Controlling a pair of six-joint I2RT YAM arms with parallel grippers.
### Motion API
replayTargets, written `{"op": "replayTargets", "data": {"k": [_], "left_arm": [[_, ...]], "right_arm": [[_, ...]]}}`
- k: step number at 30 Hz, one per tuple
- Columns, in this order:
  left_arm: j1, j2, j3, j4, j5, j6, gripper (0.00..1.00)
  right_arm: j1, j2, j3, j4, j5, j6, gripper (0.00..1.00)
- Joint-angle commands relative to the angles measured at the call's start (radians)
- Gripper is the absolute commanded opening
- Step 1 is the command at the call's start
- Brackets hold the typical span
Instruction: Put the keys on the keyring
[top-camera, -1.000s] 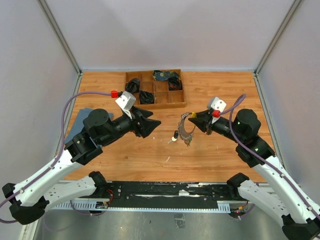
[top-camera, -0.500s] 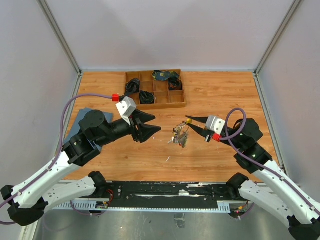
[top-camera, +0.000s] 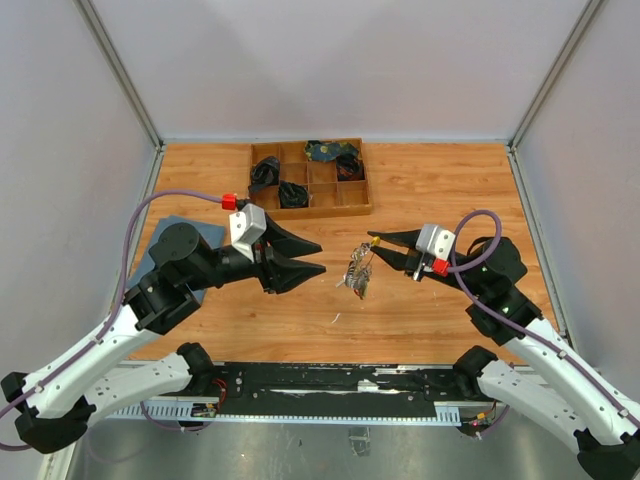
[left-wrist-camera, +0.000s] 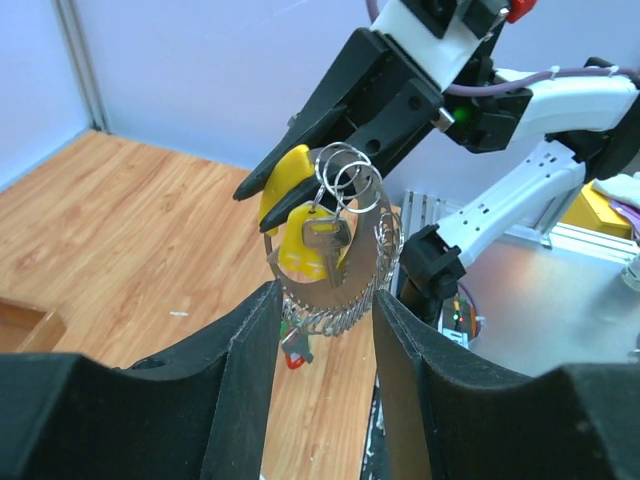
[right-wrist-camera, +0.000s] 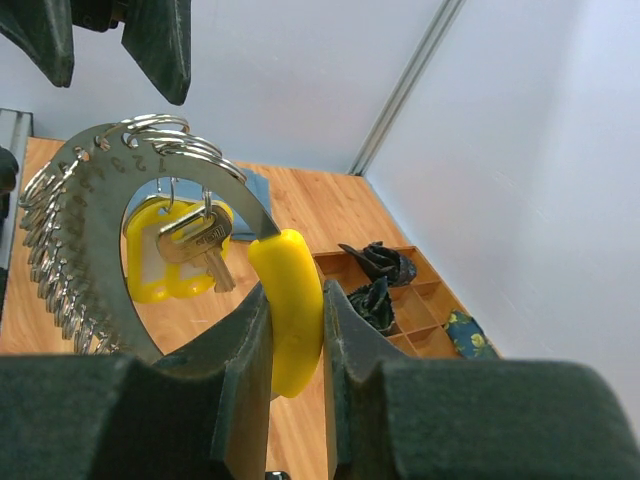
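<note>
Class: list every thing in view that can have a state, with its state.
keyring, in the air, held by its yellow piece
right end effector, shut on the keyring
keys, dangling from the keyring
left end effector, open, apart from the keyring
tray, some compartments filled

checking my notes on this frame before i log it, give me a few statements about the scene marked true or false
1. The right gripper is clamped on the keyring at its yellow piece. True.
2. The keyring lies flat on the table. False: it is held up in the air, with the keys hanging below it.
3. The left gripper has its jaws apart and holds nothing. True.
4. Every compartment of the wooden tray is empty. False: several hold dark items.
</note>
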Motion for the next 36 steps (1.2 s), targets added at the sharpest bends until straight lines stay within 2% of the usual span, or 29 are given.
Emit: {"op": "replayTargets", "data": {"k": [1,8,19,23,27,30,36], "left_arm": [[-0.007,-0.029,-0.008,0.076,0.033,-0.002,0.46],[-0.007,-0.037,0.002,0.110,0.036,0.000,0.44],[-0.007,-0.019,-0.004,0.188,0.178,-0.062,0.39],[-0.008,0.009,-0.001,0.204,0.220,-0.077,0.33],[-0.008,0.030,-0.005,0.231,0.248,-0.093,0.22],[-0.009,0.047,-0.009,0.261,0.264,-0.110,0.17],[-0.015,0.080,-0.024,0.308,0.298,-0.145,0.20]], "right_arm": [[0.010,-0.011,0.019,0.059,-0.035,0.083,0.01],[0.010,-0.054,-0.029,0.106,-0.055,0.034,0.01],[0.012,-0.093,-0.055,0.140,-0.122,-0.098,0.01],[0.014,-0.092,-0.054,0.142,-0.134,-0.115,0.01],[0.020,-0.086,-0.050,0.141,-0.139,-0.114,0.01],[0.024,-0.081,-0.044,0.134,-0.142,-0.115,0.01],[0.039,-0.084,-0.042,0.124,-0.137,-0.149,0.01]]}}
